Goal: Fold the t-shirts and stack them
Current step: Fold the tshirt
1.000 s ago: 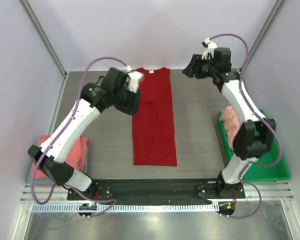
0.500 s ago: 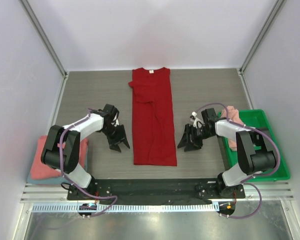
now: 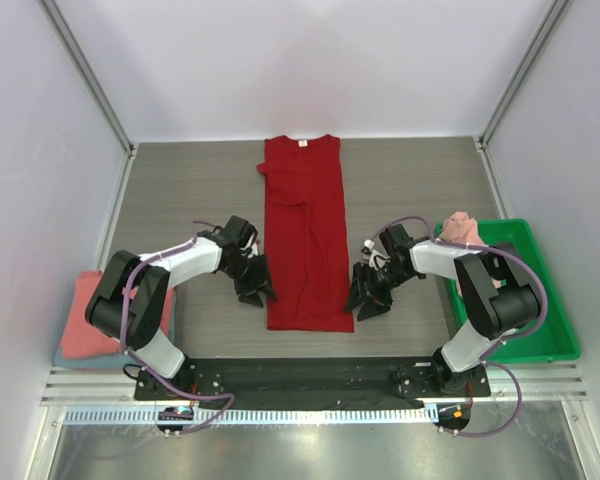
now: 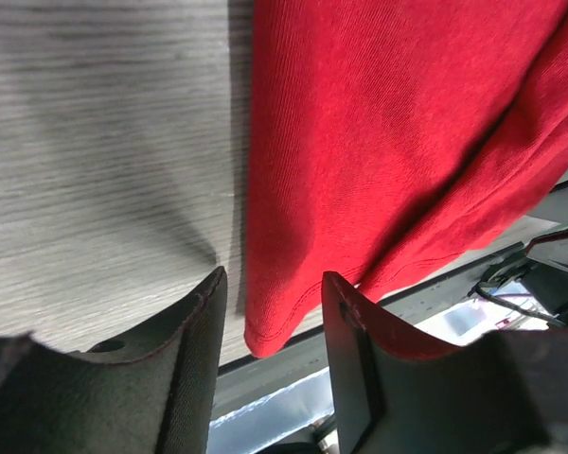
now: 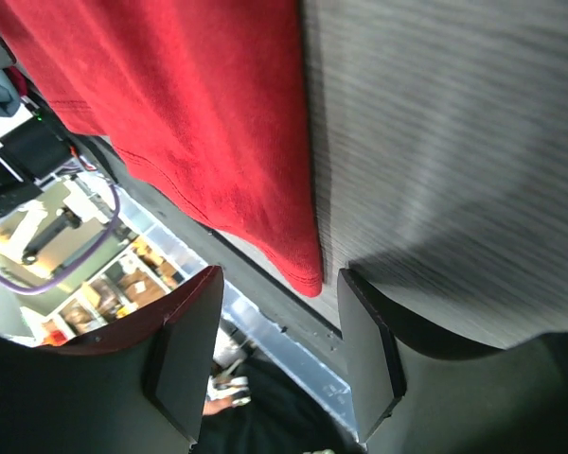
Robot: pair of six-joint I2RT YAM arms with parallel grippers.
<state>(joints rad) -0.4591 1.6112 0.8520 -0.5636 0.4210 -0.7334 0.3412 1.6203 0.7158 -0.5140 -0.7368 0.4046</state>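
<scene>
Left gripper (image 3: pixel 255 291): jaws moderately wide, closed on nothing, near-left hem corner of the deep red t-shirt (image 3: pixel 305 225) lying loose between them. Right gripper (image 3: pixel 366 298): likewise open, astride the near-right corner. Shirt runs away from both, flat on the table (image 3: pixel 180 190), collar farthest. Outboard of my left gripper, a folded salmon-pink t-shirt (image 3: pixel 85 320). Outboard of my right, a green tray (image 3: pixel 540 345) holding crumpled salmon-pink cloth (image 3: pixel 462 232).

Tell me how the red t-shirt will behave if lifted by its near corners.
The red t-shirt lies flat, thin, folded over itself, so it will probably hang limp and sag between held corners. It likely weighs little. Its knit surface probably resists slipping.
</scene>
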